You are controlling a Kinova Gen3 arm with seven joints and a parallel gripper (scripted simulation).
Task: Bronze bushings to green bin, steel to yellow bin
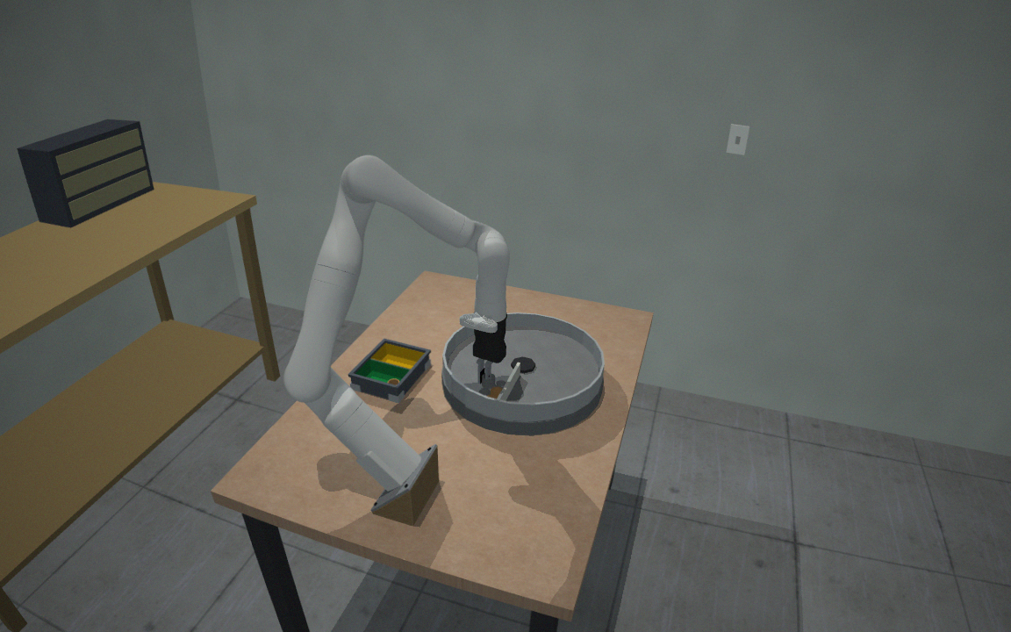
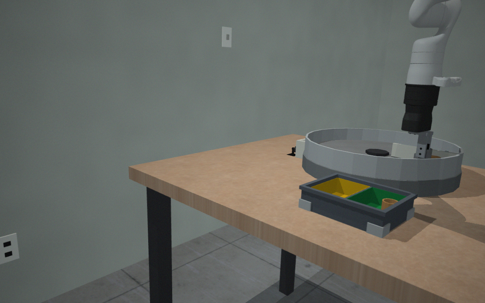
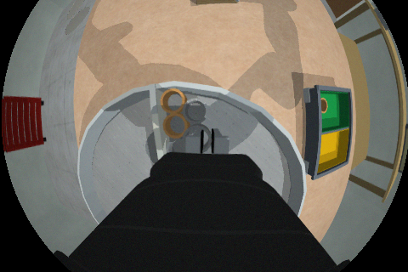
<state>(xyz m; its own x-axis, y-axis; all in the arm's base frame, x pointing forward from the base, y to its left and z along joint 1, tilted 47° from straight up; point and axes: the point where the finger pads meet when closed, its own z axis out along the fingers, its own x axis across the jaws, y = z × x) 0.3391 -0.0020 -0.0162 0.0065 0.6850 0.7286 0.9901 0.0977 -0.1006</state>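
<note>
My gripper [image 1: 485, 380] [image 2: 422, 155] [image 3: 207, 137] is low inside the turntable [image 1: 528, 413] [image 2: 350, 162] [image 3: 106, 174], shut on the wall of a steel bushing [image 3: 198, 125]; the fingers partly hide it. Another steel bushing [image 3: 195, 100] stands just beyond it. Two bronze bushings [image 3: 173, 90] [image 3: 166, 126] stand beside them, along the pale divider. One bronze bushing [image 1: 393, 382] [image 2: 389, 205] [image 3: 326, 105] is in the green bin [image 1: 374, 370] [image 2: 363, 196] [image 3: 338, 112]. The yellow bin [image 1: 399, 355] [image 2: 336, 185] [image 3: 334, 149] shows no bushing.
A pale upright divider [image 1: 510, 381] [image 2: 403, 150] [image 3: 155, 110] stands close to the gripper. A black hub [image 1: 523, 364] [image 2: 377, 152] is at the turntable's middle. The turntable's raised wall surrounds the gripper. The two bins share a dark tray beside the turntable.
</note>
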